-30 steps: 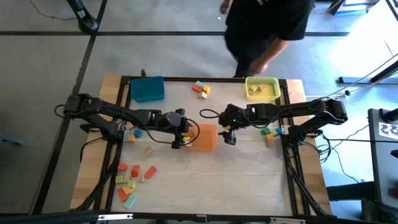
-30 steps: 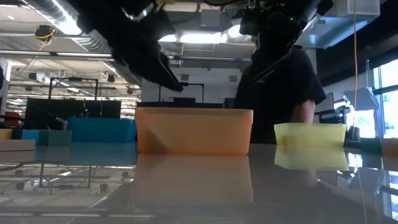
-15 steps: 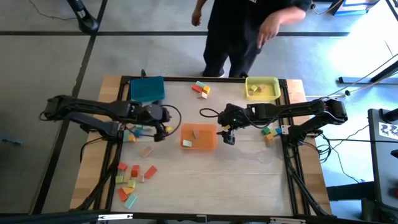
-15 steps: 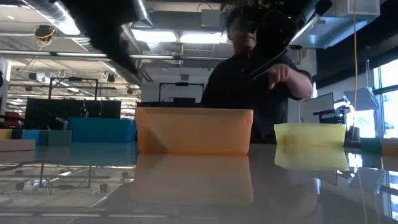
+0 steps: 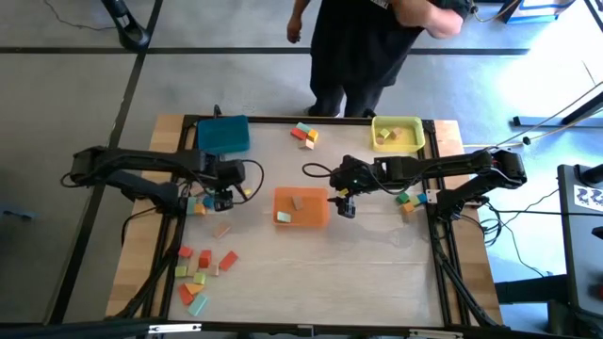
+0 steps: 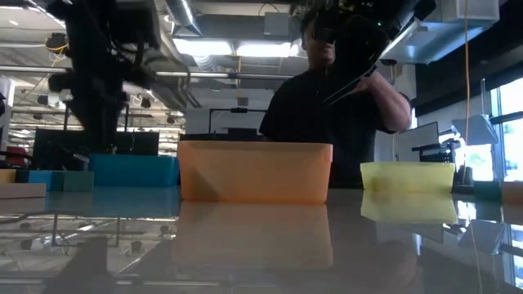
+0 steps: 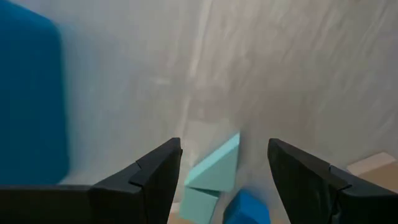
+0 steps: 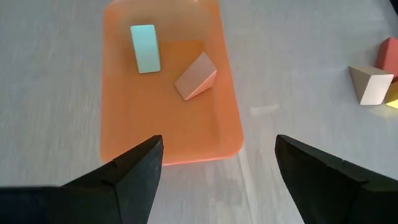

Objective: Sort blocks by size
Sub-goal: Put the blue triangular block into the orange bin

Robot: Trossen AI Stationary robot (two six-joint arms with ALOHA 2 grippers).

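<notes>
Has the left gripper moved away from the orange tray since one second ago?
Yes. In the high view the left gripper was at the orange tray; now it is off to the tray's left, over blocks near the blue tray.

centre tray [image 5: 315, 208]: mid-table, two blocks [image 8: 168, 62] in it
left gripper [image 5: 222, 201]: left of centre tray, over blocks near table's left edge
right gripper [image 5: 345, 207]: just right of centre tray
other trays: far edge, left [image 5: 223, 135] and right [image 5: 397, 133]
</notes>
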